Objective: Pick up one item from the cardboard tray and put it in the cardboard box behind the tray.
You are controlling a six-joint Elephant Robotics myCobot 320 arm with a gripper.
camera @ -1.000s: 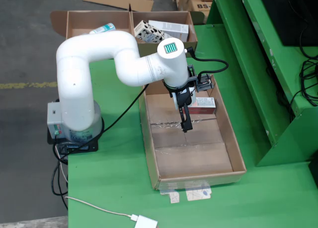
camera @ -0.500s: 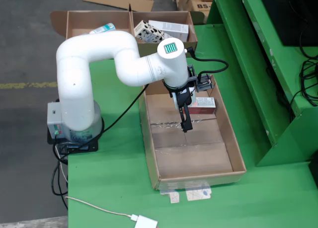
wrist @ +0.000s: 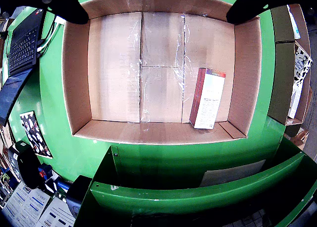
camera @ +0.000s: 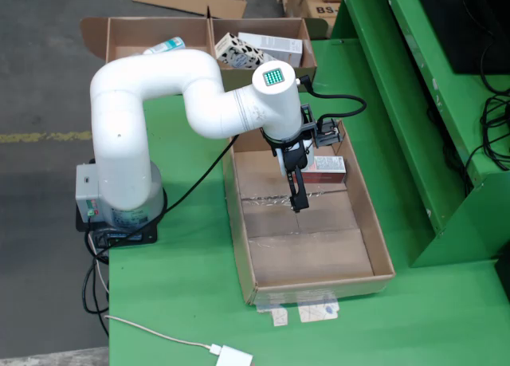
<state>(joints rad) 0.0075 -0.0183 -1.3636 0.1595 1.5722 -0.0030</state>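
A red and white box (camera: 328,168) lies in the cardboard tray (camera: 311,254), against its right wall near the far end. In the wrist view the box (wrist: 208,98) lies at the lower right of the tray floor (wrist: 114,78). My gripper (camera: 296,194) hangs over the middle of the tray, just left of the box, with its fingers spread wide and nothing between them. In the wrist view the gripper (wrist: 157,19) shows only as two dark fingers (wrist: 64,4) at the top corners. The cardboard box (camera: 119,35) stands behind the tray.
The back box holds a bottle (camera: 163,45), a patterned box (camera: 237,51) and a white box (camera: 271,47). The arm's base (camera: 119,198) stands left of the tray. A green shelf (camera: 422,103) rises on the right. A cable with a white adapter (camera: 231,356) lies at the front.
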